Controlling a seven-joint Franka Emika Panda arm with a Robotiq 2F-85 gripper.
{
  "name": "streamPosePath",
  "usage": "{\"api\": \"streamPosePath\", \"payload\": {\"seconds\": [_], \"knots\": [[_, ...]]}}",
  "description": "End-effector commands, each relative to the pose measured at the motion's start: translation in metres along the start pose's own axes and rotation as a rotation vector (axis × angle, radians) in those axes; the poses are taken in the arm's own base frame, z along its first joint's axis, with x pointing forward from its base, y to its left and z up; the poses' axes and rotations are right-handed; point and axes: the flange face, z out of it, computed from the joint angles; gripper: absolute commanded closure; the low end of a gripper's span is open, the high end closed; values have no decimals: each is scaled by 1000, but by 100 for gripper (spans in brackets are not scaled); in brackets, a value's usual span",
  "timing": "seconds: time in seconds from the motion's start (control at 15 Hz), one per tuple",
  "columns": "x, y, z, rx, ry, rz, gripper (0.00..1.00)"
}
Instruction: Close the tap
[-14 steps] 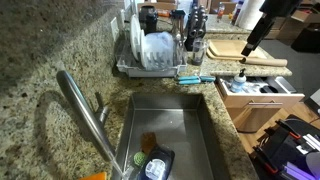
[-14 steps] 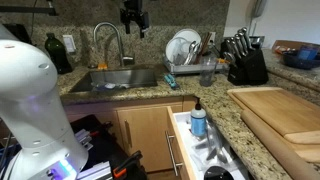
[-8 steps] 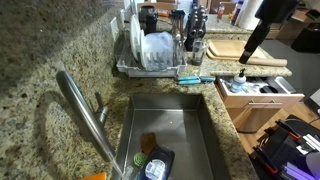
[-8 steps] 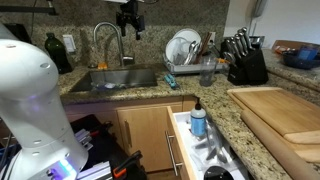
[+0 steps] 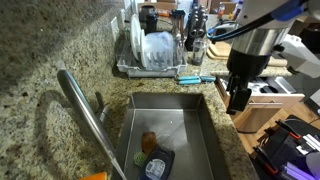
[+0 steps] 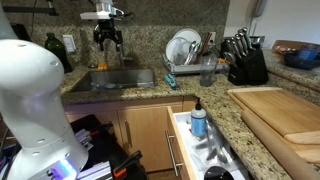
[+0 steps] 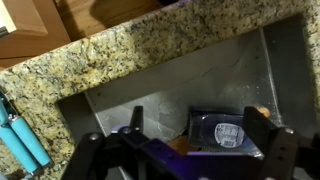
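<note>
The end effector point(image 7: 185, 165) is hanging released, its two dark fingers point(image 7: 278, 155) standing wide apart with nothing between them in the wrist view. It is looking straight down into the steel sink point(image 7: 150, 100), where a dark object with a white label point(image 7: 225, 130) is lying on the basin floor just beyond the fingers. The speckled granite bench point(image 7: 130, 50) is framing the basin, and a can opener with blue handles point(image 7: 25, 140) is resting on it beside the sink's corner.

In an exterior view the end effector point(image 5: 238, 100) is hovering above the sink's edge on the side facing away from the tap point(image 5: 88, 115). The tap is standing on the bench at the opposite side of the basin, well apart from the fingers, its long tubular spout reaching over the sink. Its thin lever point(image 5: 100, 104) is sticking up beside the spout's base, untouched.

A dish rack point(image 5: 150, 55) holding plates is sitting on the bench beyond the sink. An open drawer point(image 5: 275, 88) is showing behind the arm. In an exterior view the end effector point(image 6: 108, 40) is hanging above the back of the sink, covering much of the tap's arch.
</note>
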Motion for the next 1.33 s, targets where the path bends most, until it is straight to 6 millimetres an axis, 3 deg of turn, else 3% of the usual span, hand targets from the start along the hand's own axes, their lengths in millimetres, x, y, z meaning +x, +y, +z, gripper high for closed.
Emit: {"api": "streamPosePath", "payload": {"seconds": [0.0, 0.2, 0.6, 0.67, 0.73, 1.0, 1.13, 1.27], "knots": [[3, 1, 0, 0, -2, -1, 0], [30, 18, 41, 18, 26, 31, 0], [97, -3, 111, 46, 171, -37, 0], [103, -6, 116, 39, 158, -43, 0], [84, 0, 108, 43, 156, -36, 0], [103, -3, 125, 38, 128, -42, 0], [122, 0, 127, 19, 215, -20, 0], [146, -7, 109, 26, 346, -19, 0]]}}
